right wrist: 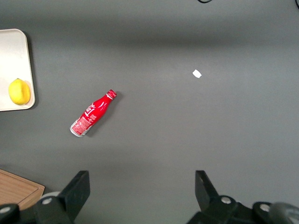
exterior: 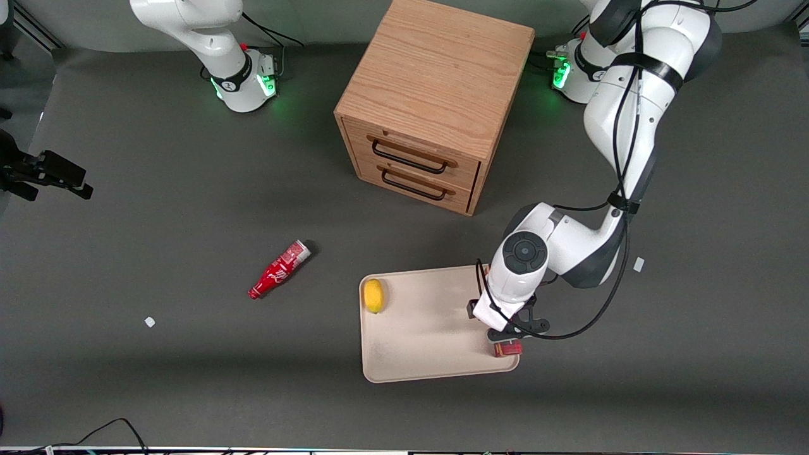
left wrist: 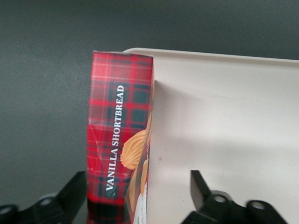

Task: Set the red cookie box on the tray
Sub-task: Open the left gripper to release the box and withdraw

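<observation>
Dark grey worktop [exterior: 158, 208] had a wooden drawer unit [exterior: 436, 101] sitting on it, a red bottle [exterior: 279, 269] lying on its side nearer the camera, and the tray [exterior: 430, 335] beside that. The gripper [exterior: 505, 338] hung over the tray's edge toward the working arm's end, fingers [left wrist: 201, 186] spread.

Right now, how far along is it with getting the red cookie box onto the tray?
Nearly there. Done: the red cookie box has reached the tray, at the edge toward the working arm's end. Now: the end effector straddles the box with its fingers spread wide, one finger clear of it. The box looks to sit along the tray's rim, possibly partly over it. Left: confirm it rests fully on the tray, then withdraw.
</observation>
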Robot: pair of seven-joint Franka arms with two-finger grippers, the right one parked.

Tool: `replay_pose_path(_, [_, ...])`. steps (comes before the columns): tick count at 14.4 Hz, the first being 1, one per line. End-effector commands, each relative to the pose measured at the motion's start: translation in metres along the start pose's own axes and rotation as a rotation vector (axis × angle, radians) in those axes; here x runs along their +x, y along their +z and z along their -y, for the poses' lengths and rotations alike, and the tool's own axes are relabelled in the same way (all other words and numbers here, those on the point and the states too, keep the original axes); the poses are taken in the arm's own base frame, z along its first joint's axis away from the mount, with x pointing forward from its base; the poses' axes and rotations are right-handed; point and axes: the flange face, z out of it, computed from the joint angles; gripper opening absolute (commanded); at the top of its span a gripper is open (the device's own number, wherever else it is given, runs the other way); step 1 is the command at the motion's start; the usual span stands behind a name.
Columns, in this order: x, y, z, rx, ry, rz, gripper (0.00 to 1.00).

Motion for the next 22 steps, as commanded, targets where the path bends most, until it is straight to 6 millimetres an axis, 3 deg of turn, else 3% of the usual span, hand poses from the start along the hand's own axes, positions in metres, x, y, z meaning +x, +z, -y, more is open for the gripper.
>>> replay_pose_path(1, [0.005, -0.013, 0.0, 0.002, -0.013, -0.031, 1.0])
replay_pose_path(5, [0.03, -0.059, 0.023, -0.004, -0.048, -0.076, 1.0])
replay_pose_path(9, [0.047, -0.139, 0.047, -0.087, -0.067, -0.057, 1.0])
replay_pose_path(11, [0.055, -0.19, 0.078, -0.151, -0.068, -0.012, 1.0])
replay_pose_path(14, [0.054, -0.247, 0.153, -0.182, -0.07, -0.017, 1.0])
replay_pose_path(18, [0.039, -0.294, 0.239, -0.124, 0.041, 0.081, 1.0])
replay_pose_path(22, [0.006, -0.316, 0.306, -0.047, 0.065, 0.107, 1.0])
